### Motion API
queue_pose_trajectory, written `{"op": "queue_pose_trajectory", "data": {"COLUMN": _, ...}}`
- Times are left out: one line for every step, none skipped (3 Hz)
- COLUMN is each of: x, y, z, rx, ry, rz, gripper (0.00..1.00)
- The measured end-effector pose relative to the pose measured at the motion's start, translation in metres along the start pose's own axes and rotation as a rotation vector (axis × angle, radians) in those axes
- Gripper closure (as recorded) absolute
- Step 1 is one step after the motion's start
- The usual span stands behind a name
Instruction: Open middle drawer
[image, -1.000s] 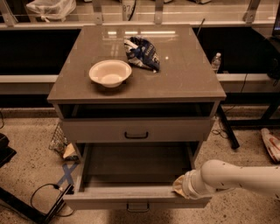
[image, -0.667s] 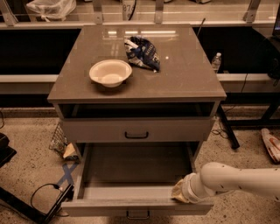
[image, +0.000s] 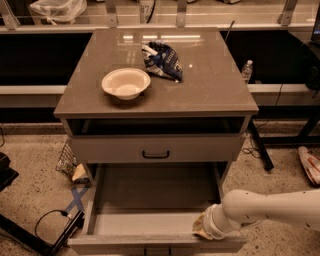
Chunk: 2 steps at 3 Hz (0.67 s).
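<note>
Gripper (image: 202, 229) at right front of middle drawer (image: 150, 192) (extended toward camera).

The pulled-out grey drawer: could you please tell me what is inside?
Only bare floor shows in the pulled-out grey drawer. The robot's tool, at its front right corner, covers that spot.

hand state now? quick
Hand: at the front right rim of the pulled-out drawer; open, closed or holding cannot be told.
</note>
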<state>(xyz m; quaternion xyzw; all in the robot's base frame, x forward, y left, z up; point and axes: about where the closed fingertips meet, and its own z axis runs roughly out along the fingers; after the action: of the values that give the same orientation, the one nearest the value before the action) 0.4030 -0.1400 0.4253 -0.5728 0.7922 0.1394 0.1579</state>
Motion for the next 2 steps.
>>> {"op": "queue_pose_trajectory", "data": {"x": -0.0002, "y": 0.0, "z": -0.0005, "rx": 0.0, "ry": 0.0, "rz": 0.0, "gripper": 0.62}}
{"op": "queue_pose_trajectory", "data": {"x": -0.0005, "y": 0.0001, "z": -0.0011, "rx": 0.0, "ry": 0.0, "rz": 0.0, "gripper": 0.39}}
